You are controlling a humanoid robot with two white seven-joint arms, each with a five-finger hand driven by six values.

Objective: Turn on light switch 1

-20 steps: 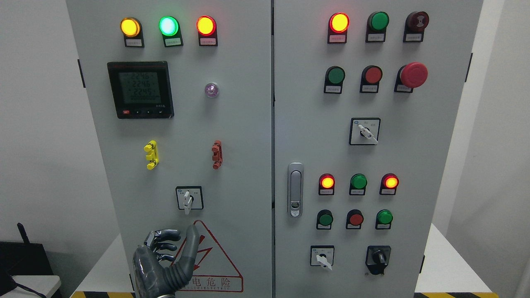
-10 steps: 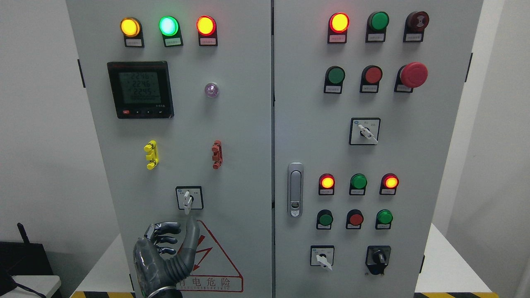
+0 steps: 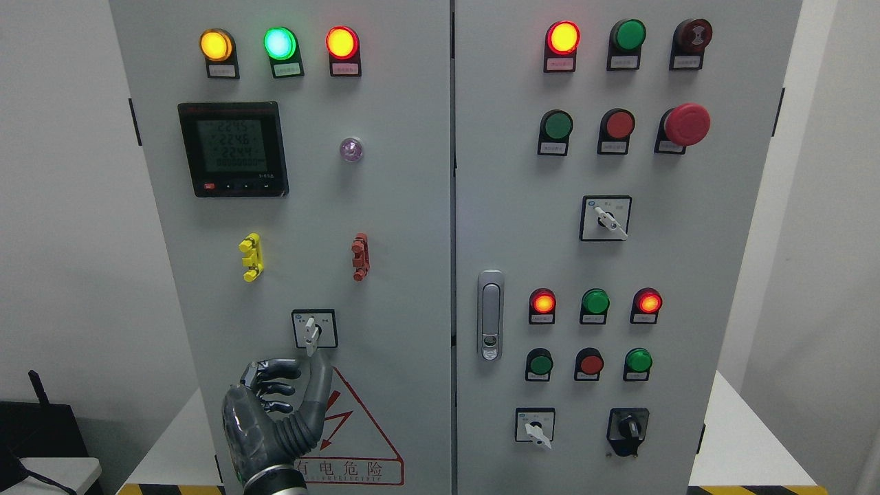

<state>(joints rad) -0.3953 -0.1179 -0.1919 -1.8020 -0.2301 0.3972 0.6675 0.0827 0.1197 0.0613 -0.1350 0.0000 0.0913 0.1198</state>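
On the grey cabinet's left door (image 3: 399, 275), a small rotary selector switch (image 3: 313, 329) sits in a black-framed white plate, its white lever pointing straight down. My left hand (image 3: 292, 385) comes up from the bottom edge just below it, in front of the red warning triangle (image 3: 357, 440). Its fingers (image 3: 271, 375) are curled and hold nothing. The thumb sticks up, and its tip reaches the lever's lower end; I cannot tell whether they touch. My right hand is out of view.
Three lit lamps (image 3: 278, 43) and a digital meter (image 3: 232, 148) are higher on the left door. The right door carries a door handle (image 3: 489, 314), push buttons, lit lamps, a red mushroom button (image 3: 687, 124) and more selector switches (image 3: 605, 218). A black device (image 3: 41, 426) sits at lower left.
My left hand has risen along the left door, bringing the raised thumb from the warning triangle's top up to the lower end of the switch lever. The lever has not turned.
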